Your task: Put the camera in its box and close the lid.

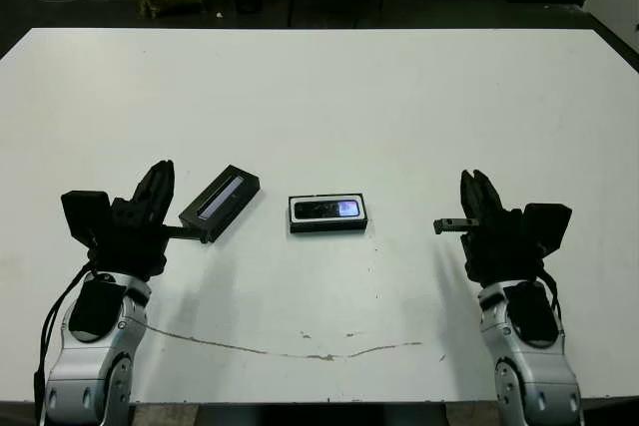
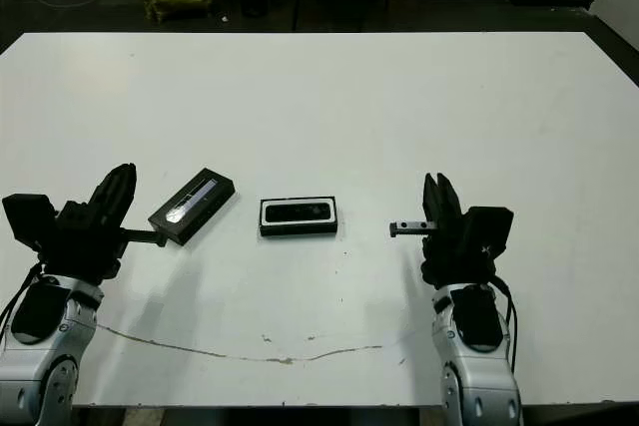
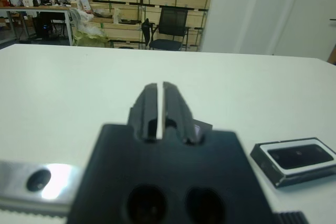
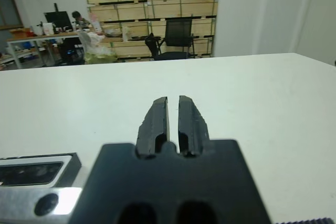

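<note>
Slim black bar-shaped camera already lying inside the small shallow black box with white lining, mid-table, between the two arms. White rim showing all round it; looks seated flat, though hard to confirm at this resolution.

Flat black rectangular lid with the pale grey-lilac stripe lying separately on the white table, just left of box, angled diagonally, not touching it.

Left gripper just beside the lid's near-left end; a thin bar from the wrist reaching up to that end, contact impossible to call. Fingers nearly together, only a thin slit visible in the left wrist view, holding nothing. Right gripper well apart from box on its right side, fingers likewise almost closed with a narrow gap, empty.

Judged step: placement done, lid closing not yet begun. Roughly halfway.

Next move likely calls for: opening left fingers, pinching lid across its narrow width, lifting, rotating to match box's long axis, lowering square onto rim. Right gripper probably useful to brace box against sliding.

Risk: lid landing skewed and nudging the light box instead of seating.
</note>
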Available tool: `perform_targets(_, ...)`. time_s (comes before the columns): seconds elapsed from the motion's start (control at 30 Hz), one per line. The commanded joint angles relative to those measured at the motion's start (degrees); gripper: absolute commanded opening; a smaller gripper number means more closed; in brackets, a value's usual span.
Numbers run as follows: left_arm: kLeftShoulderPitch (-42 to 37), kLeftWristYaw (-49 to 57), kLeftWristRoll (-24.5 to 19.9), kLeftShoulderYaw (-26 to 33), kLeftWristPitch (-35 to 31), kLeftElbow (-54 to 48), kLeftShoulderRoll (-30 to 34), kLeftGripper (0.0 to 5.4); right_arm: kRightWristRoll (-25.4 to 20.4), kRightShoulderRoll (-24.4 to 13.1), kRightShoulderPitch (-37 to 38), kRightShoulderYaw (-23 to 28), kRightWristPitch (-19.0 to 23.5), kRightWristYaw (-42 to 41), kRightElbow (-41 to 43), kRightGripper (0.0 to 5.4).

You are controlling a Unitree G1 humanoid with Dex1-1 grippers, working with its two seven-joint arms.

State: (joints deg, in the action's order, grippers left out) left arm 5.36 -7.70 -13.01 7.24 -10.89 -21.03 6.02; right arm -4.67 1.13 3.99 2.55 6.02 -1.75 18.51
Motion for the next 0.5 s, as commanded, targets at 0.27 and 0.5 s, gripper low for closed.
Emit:
perform_targets(0.27,0.37,0.21,0.59,-0.65,0.25,1.48,-0.03,0.00,-2.03,-1.10,-3.30,2.30,0.75,-0.05,-0.18,0.02)
perform_targets(0.5,0.86,2.04,0.41,-0.81,-2.81,-0.38,-0.56,0.00,-2.01,-2.11,-3.79,2.70,1.62,-0.08,0.30,0.02)
